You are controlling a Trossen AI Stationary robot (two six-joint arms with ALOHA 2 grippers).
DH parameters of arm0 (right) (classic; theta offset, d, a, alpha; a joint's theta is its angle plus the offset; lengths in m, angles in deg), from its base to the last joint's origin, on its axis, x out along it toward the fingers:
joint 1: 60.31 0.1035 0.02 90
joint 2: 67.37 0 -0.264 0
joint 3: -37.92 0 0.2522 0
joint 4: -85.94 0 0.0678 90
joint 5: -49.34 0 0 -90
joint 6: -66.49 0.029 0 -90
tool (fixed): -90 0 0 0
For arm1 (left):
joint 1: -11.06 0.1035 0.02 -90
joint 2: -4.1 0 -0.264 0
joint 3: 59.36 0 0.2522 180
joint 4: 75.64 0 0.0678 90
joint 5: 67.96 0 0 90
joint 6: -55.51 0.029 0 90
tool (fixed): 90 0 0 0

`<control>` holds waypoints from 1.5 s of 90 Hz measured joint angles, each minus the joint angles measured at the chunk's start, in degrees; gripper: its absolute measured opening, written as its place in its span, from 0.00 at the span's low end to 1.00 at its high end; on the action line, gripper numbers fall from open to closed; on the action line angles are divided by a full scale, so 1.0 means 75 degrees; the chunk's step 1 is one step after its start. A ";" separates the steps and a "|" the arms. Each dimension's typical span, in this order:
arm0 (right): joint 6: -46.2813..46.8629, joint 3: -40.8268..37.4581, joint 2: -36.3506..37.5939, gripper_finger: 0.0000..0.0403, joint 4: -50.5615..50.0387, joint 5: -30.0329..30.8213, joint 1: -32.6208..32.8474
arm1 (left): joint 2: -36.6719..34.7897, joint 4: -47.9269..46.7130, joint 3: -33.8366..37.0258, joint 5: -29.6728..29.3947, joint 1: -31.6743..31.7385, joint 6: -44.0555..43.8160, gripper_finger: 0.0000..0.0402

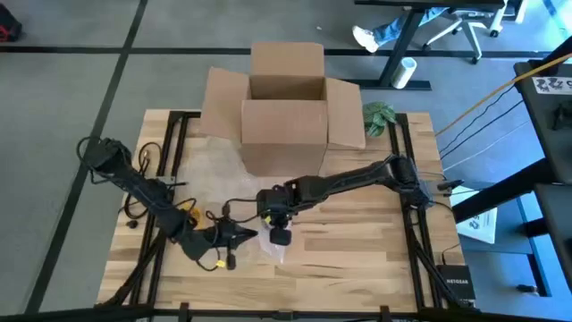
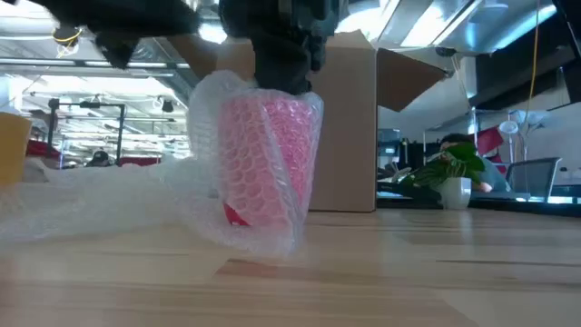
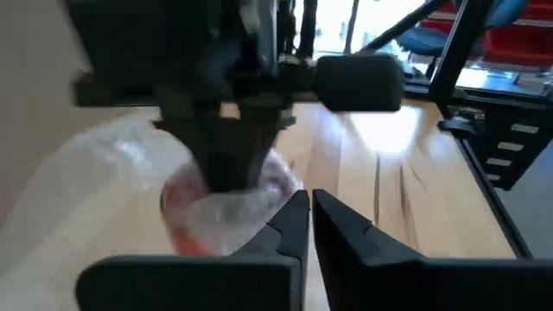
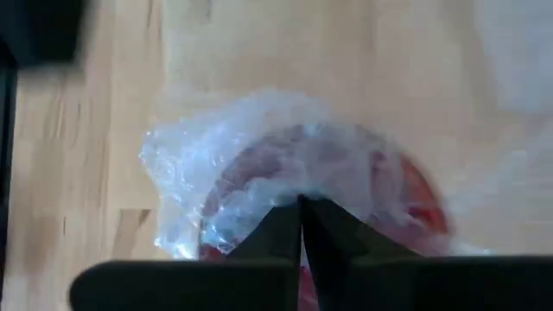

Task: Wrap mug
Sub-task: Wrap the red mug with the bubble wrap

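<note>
A pink mug [image 2: 270,163] stands upright on the wooden table, wrapped in clear bubble wrap [image 2: 213,136]; it also shows in the right wrist view [image 4: 346,173]. A loose tail of the wrap [image 2: 91,204] lies on the table beside it. My right gripper [image 1: 280,234] points straight down over the mug's mouth, shut [image 4: 301,207]. My left gripper [image 3: 304,212] is shut and is held above the height of the mug's top, to its left [image 1: 243,234], tips clear of the wrap. My right gripper comes from above, pointing down, its shut fingertips [image 4: 289,220] pressed on the bubble wrap bunched over the mug's mouth [image 4: 294,177]. The mug stands on the table. My left gripper's tips are up in the air, not touching the wrap [image 3: 251,207].
An open cardboard box [image 1: 286,107] stands at the far middle of the table. A small green plant [image 1: 378,116] sits to the box's right. A yellow object lies by the left arm. Bare wood lies to the near right [image 1: 357,241].
</note>
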 joint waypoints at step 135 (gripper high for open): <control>-0.2217 0.2395 -0.0250 0.00 -0.2963 -0.0073 0.0574 | 0.0000 -0.2153 0.0049 0.0478 0.0751 -0.1989 0.00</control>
